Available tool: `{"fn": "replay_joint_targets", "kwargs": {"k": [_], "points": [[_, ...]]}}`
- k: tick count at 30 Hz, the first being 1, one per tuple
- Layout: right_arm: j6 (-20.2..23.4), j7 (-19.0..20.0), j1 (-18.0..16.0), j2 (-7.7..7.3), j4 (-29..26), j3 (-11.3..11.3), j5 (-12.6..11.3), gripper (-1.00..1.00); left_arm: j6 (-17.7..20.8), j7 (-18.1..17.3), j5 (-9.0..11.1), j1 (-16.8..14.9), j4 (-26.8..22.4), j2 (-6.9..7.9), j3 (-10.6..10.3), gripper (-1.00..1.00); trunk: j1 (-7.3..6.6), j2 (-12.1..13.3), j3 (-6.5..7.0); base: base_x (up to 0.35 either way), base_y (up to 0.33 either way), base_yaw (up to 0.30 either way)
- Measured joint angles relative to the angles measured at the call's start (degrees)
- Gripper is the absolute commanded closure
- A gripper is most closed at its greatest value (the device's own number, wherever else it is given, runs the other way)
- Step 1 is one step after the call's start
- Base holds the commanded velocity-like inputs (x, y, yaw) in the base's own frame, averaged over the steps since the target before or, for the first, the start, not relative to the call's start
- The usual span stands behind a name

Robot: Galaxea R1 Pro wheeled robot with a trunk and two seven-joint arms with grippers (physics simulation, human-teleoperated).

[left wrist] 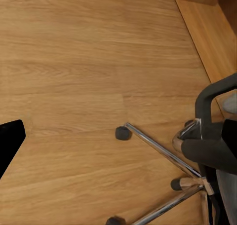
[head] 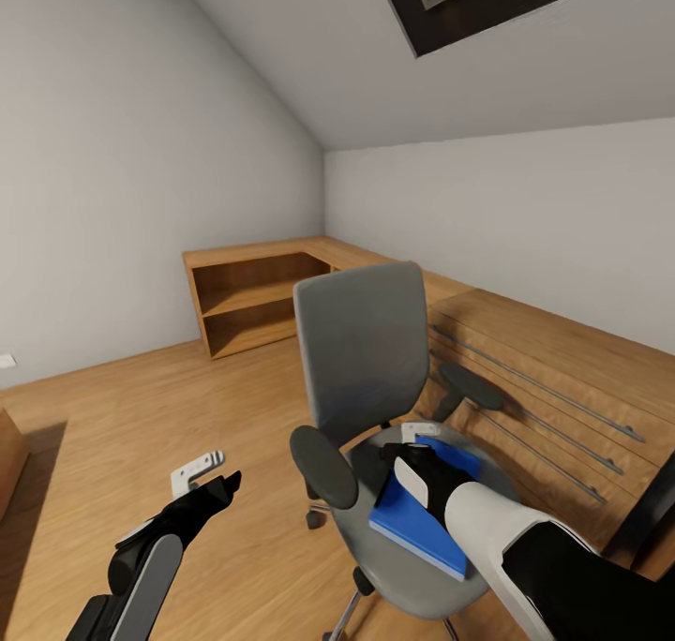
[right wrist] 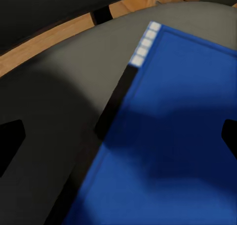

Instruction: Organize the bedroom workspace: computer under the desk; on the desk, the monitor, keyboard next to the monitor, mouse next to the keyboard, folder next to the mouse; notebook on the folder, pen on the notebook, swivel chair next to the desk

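A flat blue folder (head: pixel 417 521) lies on the grey padded swivel chair's (head: pixel 361 360) seat, toward its front edge. The right gripper (head: pixel 419 446) hovers over it, jaws apart. The left gripper (head: pixel 208 472) hangs above the wooden floor (head: pixel 112 435), jaws apart

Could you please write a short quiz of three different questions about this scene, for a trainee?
1. True or false: the flat blue folder lies on the seat of the grey padded swivel chair.
2. Which claw hovers above the folder: left or right?
3. Multiple choice: the left claw is over (A) the light wooden floor, (B) a bed, (C) a sink.

Key: 1 true; 2 right; 3 A.
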Motion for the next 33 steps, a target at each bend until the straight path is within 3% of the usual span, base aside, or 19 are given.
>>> {"fn": "replay_joint_targets", "kwargs": {"k": [3, 16, 24, 33], "points": [[0.0, 0.0, 0.0, -0.04, -0.01, 0.0, 0.03, -1.0, -0.07, 0.03, -0.01, 0.0, -0.06, -0.06, -0.16, -1.0, 0.0, 0.0, 0.0, 0.0, 0.004, 0.0], [0.0, -0.03, 0.0, -0.18, 0.03, -0.01, 0.08, -1.0, -0.23, 0.26, -0.06, 0.0, -0.12, -0.16, -0.43, -1.0, 2.85, -5.2, -2.33, 0.0, 0.0, 0.0], [0.0, -0.01, 0.0, -0.18, 0.05, 0.0, 0.09, -1.0, -0.2, 0.26, -0.07, 0.0, -0.12, -0.17, -0.48, -1.0, 2.86, -5.21, -2.33, 0.0, 0.0, 0.0], [0.36, -0.1, -0.05, -0.09, -0.4, 1.04, 1.28, -1.0, -0.2, 0.22, -0.07, 0.0, -0.2, -0.17, -0.51, -1.0, 4.38, -8.04, -3.57, 0.0, 0.0, 0.0]]}}
